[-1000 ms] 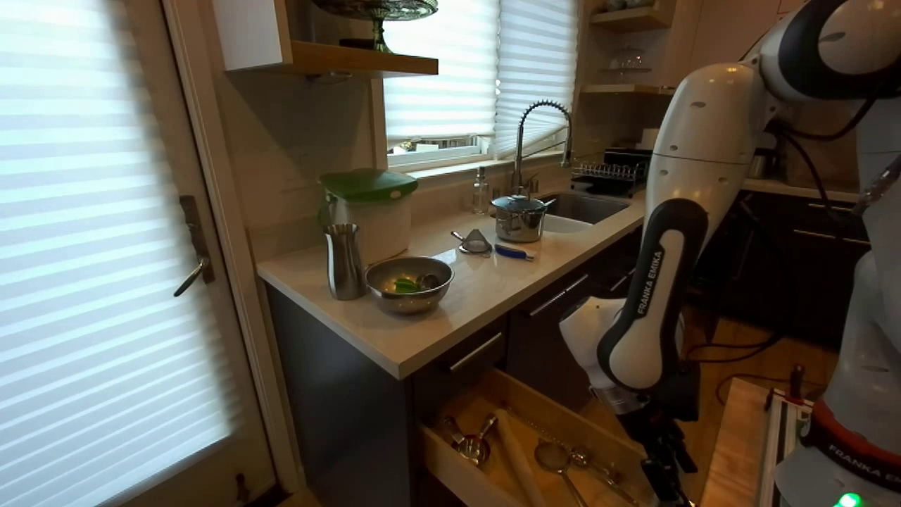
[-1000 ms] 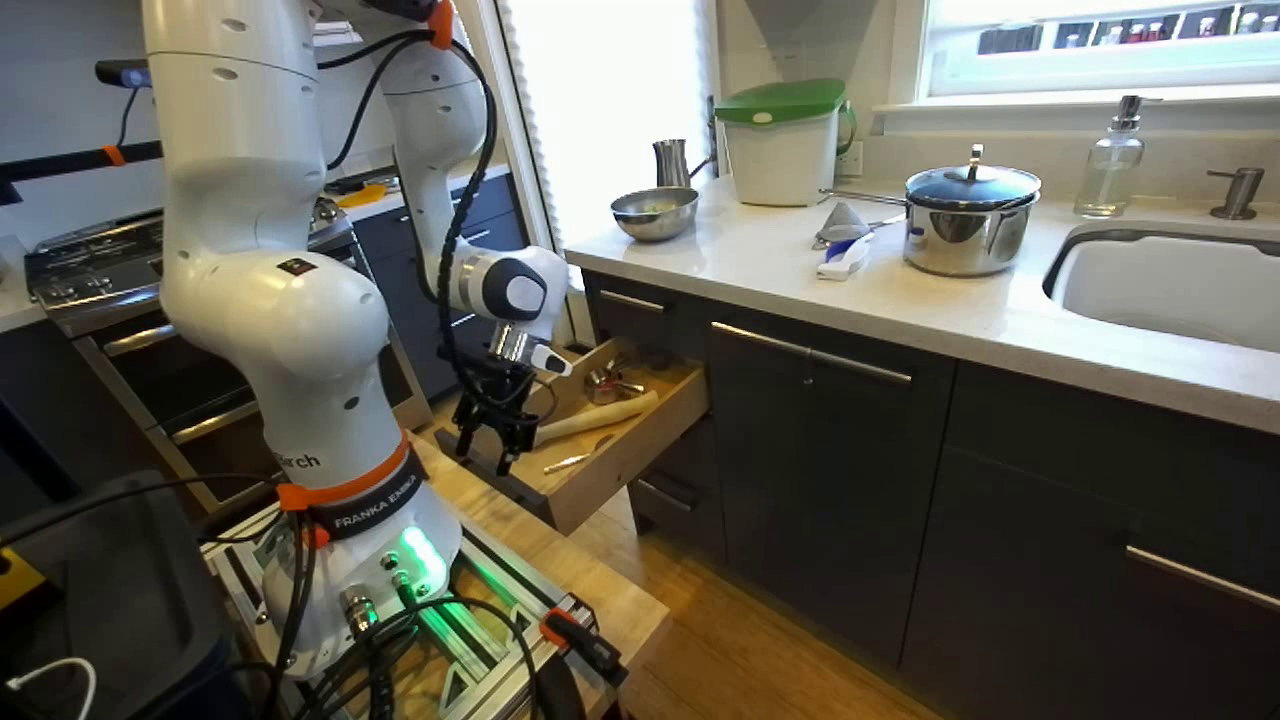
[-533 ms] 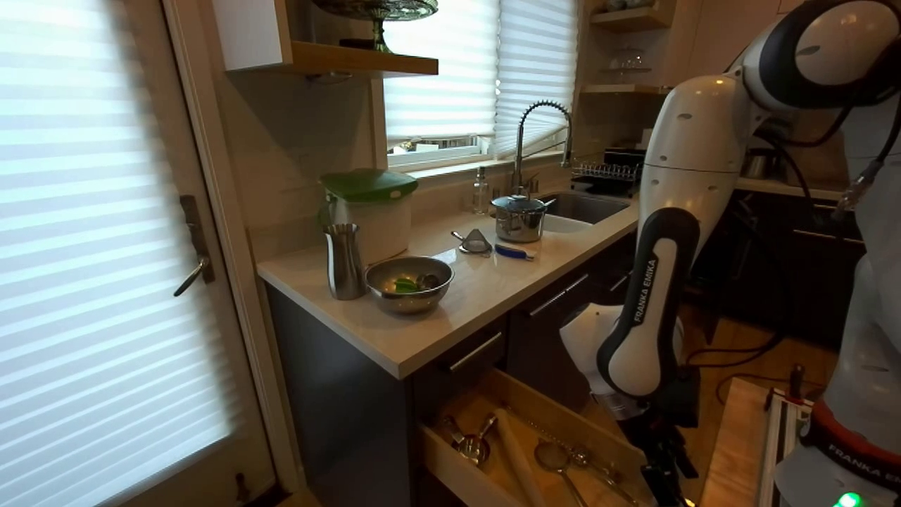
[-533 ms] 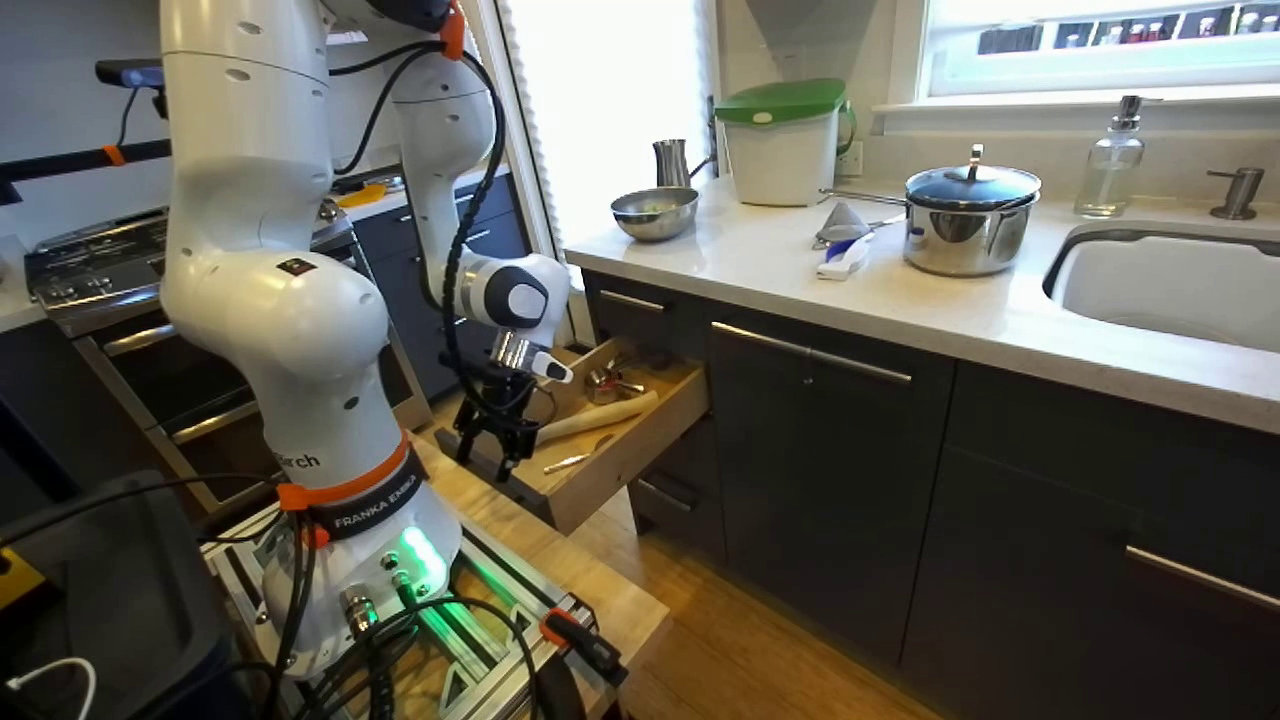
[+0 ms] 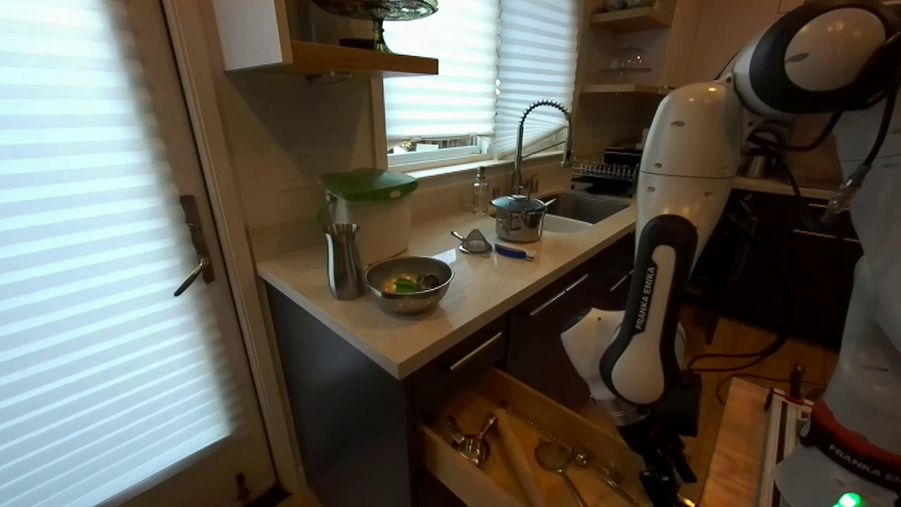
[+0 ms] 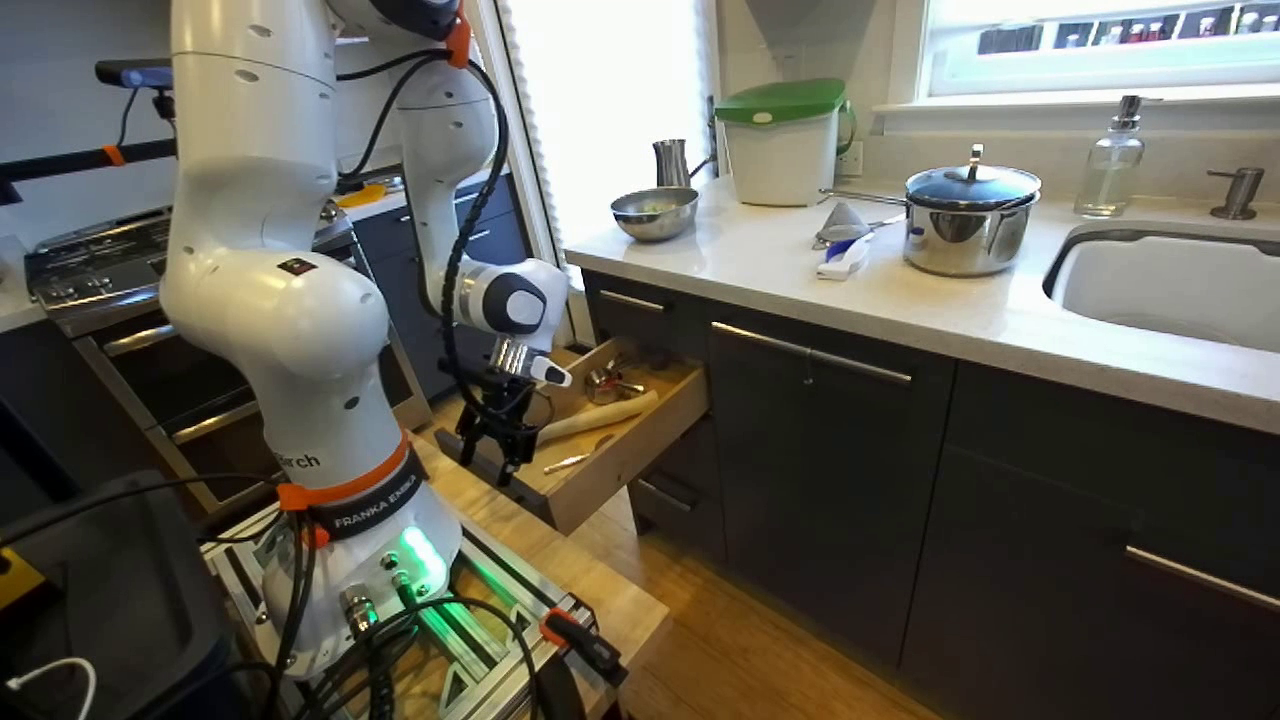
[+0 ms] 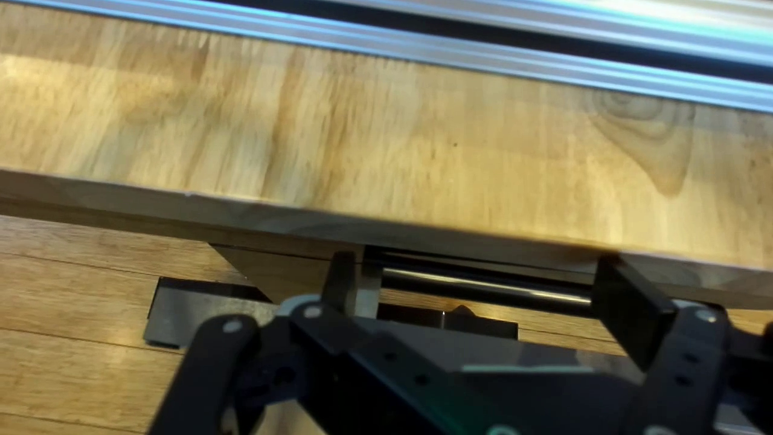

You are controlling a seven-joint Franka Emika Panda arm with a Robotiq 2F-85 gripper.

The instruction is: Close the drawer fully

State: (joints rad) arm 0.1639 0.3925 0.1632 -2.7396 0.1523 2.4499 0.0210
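The drawer [image 6: 625, 455] is pulled well out from the dark cabinet, with light wooden walls [image 5: 454, 470] and a dark front panel [image 6: 530, 498]. Inside lie measuring cups [image 5: 473, 447], a rolling pin [image 6: 600, 415] and a small strainer [image 5: 552, 456]. My gripper [image 6: 487, 463] points down at the drawer's front end, close to the front panel; it also shows in an exterior view [image 5: 669, 484]. In the wrist view its fingers [image 7: 477, 272] are wide apart with nothing gripped. A dark shiny bar [image 7: 489, 287] shows between them; whether it is the drawer handle, I cannot tell. Contact is unclear.
The wooden board [image 7: 362, 139] under the robot base has its edge close beyond the fingertips. Metal rails [image 7: 543, 51] run along it. The countertop [image 6: 760, 260] above holds a bowl [image 6: 655, 213], a pot [image 6: 965, 240] and a lidded bin [image 6: 780, 150]. Lower cabinet doors [image 6: 830, 450] stand on one side of the drawer only.
The arm's elbow and forearm have come down a little, and the gripper is slightly lower at the drawer front. The drawer and its contents have not moved.
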